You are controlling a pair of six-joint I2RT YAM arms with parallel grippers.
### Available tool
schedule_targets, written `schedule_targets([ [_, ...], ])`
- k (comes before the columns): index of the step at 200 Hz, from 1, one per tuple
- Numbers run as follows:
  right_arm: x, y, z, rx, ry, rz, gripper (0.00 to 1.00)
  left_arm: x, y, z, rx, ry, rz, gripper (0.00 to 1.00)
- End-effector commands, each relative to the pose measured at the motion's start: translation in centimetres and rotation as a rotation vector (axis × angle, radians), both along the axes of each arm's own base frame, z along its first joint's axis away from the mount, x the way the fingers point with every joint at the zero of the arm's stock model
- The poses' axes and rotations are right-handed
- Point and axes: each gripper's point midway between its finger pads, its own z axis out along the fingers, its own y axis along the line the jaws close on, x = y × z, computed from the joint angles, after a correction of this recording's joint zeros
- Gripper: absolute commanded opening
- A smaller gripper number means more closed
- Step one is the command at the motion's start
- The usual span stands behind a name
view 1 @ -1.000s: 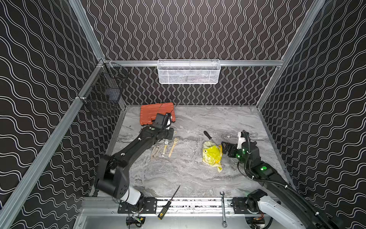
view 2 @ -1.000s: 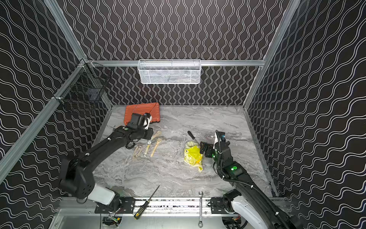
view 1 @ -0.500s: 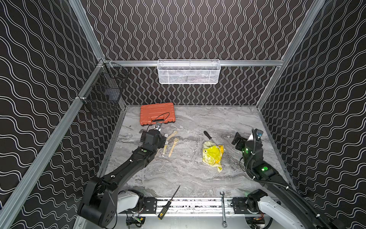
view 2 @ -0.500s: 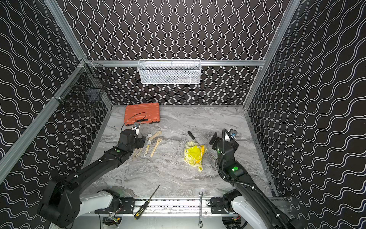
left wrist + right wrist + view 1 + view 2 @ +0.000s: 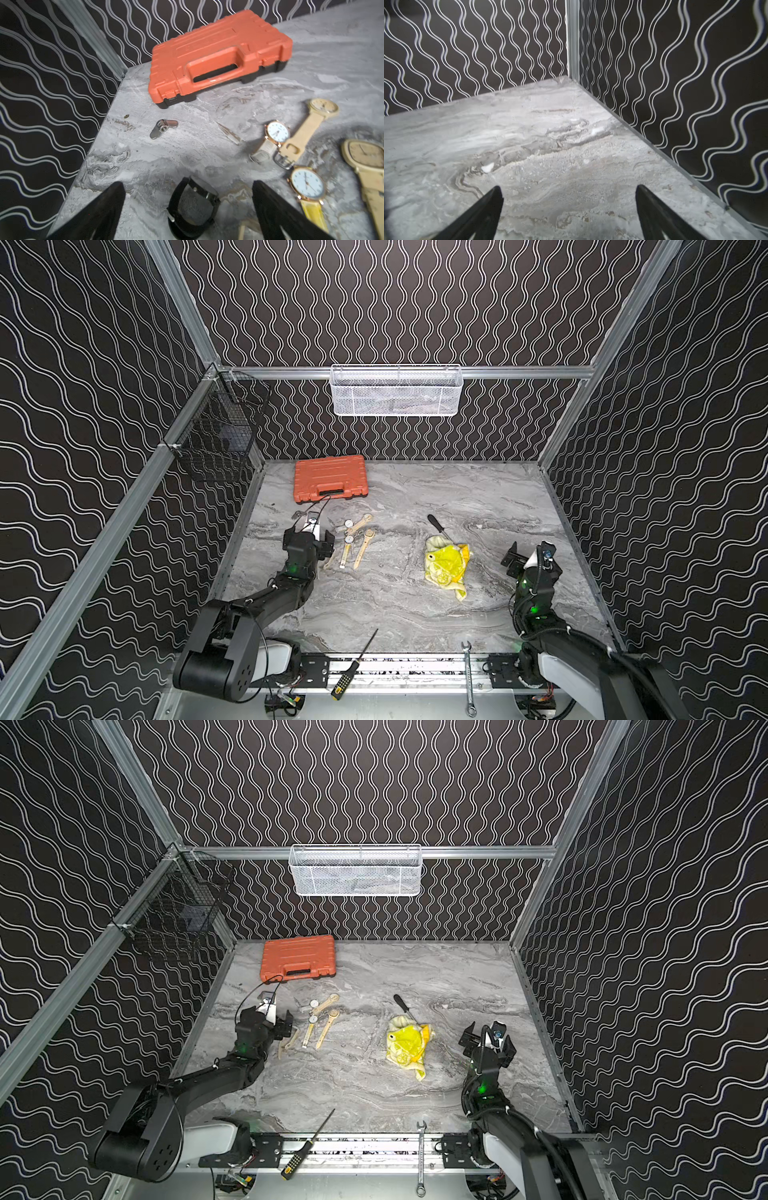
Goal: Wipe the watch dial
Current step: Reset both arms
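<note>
Overhead, left gripper (image 5: pixel 309 540) hides the black watch (image 5: pixel 192 209) beneath it.

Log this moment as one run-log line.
left gripper: open, black watch lying below jaws | right gripper: open, empty | yellow cloth: unheld, between arms

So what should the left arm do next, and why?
Probably lift the left claw away from the black watch: it's open, the watch lies loose on the table below its fingers, and the open right claw sits clear of the cloth.
</note>
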Motion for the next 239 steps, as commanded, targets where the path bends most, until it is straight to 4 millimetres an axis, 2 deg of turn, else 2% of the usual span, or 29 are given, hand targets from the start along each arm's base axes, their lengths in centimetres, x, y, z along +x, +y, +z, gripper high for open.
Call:
schedule_targets([
  [1,1.2,0.6,3.9,0.015,-0.201,0.053,1.00,0.8,-0.8,2.1,-0.077,-0.126,-0.035,0.99],
  [17,2.0,0.6,4.0,0.023,-0.215,0.069,1.00,1.3,-0.5,1.2,-0.089,-0.123,-0.032,0.99],
  [35,3.0,0.8,4.4,0.000,-0.232,0.112,1.00,2.5,-1.3,-0.8,-0.100,-0.061,-0.095,0.99],
  [43,3.4,0.8,4.1,-0.007,-0.221,0.120,1.00,2.7,-1.3,-0.9,-0.099,-0.072,-0.109,0.99],
  [57,4.2,0.6,3.4,0.000,-0.204,0.124,1.00,3.1,-0.2,-1.1,-0.123,-0.088,-0.089,0.99],
  [71,5.2,0.8,3.0,-0.003,-0.204,0.160,1.00,3.6,0.3,-2.1,-0.161,-0.055,-0.085,0.99],
  [84,5.8,0.9,1.7,0.011,-0.162,0.173,1.00,4.0,0.5,-2.9,-0.182,-0.048,-0.094,0.99],
  [96,6.3,0.8,1.9,0.002,-0.170,0.185,1.00,3.6,0.8,-3.2,-0.199,-0.050,-0.087,0.99],
  [106,6.9,0.8,1.0,0.024,-0.112,0.187,1.00,3.6,1.4,-4.1,-0.206,-0.041,-0.059,0.99],
  [113,7.4,0.8,0.6,0.040,-0.080,0.192,1.00,3.9,1.6,-3.6,-0.196,-0.067,-0.054,0.99],
  [126,8.4,0.6,0.0,0.055,-0.039,0.196,1.00,3.7,1.6,-4.1,-0.201,-0.032,-0.054,0.99],
  [136,8.8,0.2,0.3,0.042,-0.047,0.176,1.00,3.9,1.6,-3.9,-0.203,-0.054,-0.054,0.99],
  [202,8.8,0.3,0.2,0.038,-0.037,0.187,1.00,3.8,1.6,-3.8,-0.198,-0.048,-0.057,0.99],
  [239,8.9,0.3,0.3,0.033,-0.040,0.186,1.00,4.0,0.5,-3.8,-0.193,-0.035,-0.126,0.99],
])
